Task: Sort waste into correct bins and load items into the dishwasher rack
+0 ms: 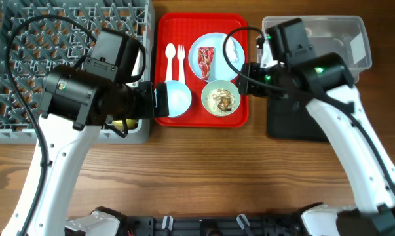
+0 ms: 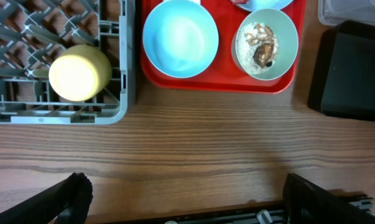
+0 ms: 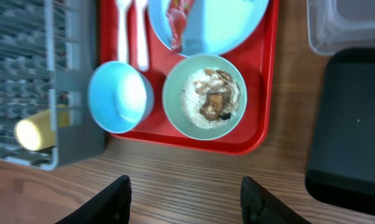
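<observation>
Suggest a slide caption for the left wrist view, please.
A yellow cup in the grey rack; blue bowl and food-filled green bowl on the red tray, fingers open.

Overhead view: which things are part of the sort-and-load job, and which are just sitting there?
Job:
dishwasher rack, yellow cup in it, blue bowl, mint bowl with rice and scraps, blue plate, red wrapper, fork, spoon, clear tub, black tray.

Just there:
red serving tray, wooden table.
</observation>
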`<state>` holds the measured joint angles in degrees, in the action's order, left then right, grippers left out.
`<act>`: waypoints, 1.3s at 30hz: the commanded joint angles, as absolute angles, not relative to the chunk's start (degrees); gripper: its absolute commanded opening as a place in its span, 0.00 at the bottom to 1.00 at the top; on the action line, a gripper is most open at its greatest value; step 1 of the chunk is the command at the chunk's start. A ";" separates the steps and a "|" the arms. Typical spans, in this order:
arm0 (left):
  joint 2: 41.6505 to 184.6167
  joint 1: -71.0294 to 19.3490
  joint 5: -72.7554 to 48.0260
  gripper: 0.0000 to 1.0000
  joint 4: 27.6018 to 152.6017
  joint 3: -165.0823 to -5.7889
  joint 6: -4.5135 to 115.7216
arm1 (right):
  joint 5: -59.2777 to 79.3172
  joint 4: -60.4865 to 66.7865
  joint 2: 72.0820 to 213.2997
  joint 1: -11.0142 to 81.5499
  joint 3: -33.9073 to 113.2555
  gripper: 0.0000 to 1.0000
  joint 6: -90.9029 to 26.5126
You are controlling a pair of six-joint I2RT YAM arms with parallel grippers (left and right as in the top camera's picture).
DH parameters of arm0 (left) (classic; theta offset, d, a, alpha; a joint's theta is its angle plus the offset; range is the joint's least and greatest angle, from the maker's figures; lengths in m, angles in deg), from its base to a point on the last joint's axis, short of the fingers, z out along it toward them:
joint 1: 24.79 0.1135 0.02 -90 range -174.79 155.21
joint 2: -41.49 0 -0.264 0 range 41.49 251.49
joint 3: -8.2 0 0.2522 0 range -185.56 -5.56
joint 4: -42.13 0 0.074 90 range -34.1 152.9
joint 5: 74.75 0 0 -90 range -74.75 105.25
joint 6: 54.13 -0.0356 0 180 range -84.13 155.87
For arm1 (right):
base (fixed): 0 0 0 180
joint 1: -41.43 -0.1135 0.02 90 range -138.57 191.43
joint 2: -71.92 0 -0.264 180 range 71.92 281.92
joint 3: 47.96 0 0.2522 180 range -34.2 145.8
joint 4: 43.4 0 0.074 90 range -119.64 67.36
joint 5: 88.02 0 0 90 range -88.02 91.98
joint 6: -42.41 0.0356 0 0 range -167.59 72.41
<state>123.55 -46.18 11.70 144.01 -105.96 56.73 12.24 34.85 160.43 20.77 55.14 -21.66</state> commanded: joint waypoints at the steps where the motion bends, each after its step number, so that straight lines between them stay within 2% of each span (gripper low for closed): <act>1: 123.26 -46.44 11.00 1.00 144.21 -105.89 56.05 | 11.19 35.62 163.66 20.79 54.81 0.57 -21.03; 5: 123.26 -46.44 11.00 1.00 144.19 -105.89 56.05 | 10.05 35.55 166.48 20.79 54.70 0.54 -20.94; 7: 123.26 -46.44 11.00 1.00 144.21 -105.89 56.05 | 14.56 35.44 168.27 20.44 54.68 0.50 -21.81; 10: 123.26 -46.44 11.02 1.00 144.23 -105.89 56.03 | 19.91 34.48 171.03 18.27 54.66 0.50 -25.62; 18: 122.81 -46.27 12.99 1.00 146.31 -105.92 58.87 | 13.96 30.68 176.65 12.15 54.64 0.50 -23.17; 23: 122.39 -46.27 13.60 1.00 147.22 -105.92 58.63 | 12.83 29.50 176.93 12.79 54.66 0.49 -21.53; 26: 122.50 -46.29 12.90 1.00 146.57 -105.92 58.63 | 13.22 29.83 176.45 12.81 54.66 0.43 -21.49; 33: 122.83 -46.27 12.99 1.00 146.59 -105.89 58.65 | 15.45 28.54 174.72 12.29 54.61 0.44 -22.29; 39: 122.83 -46.27 12.97 1.00 146.59 -105.92 58.65 | 8.46 24.52 176.69 10.17 54.53 0.43 -23.63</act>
<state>123.55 -46.18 12.42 146.77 -105.96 57.87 12.09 26.48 176.27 11.37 55.07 -22.36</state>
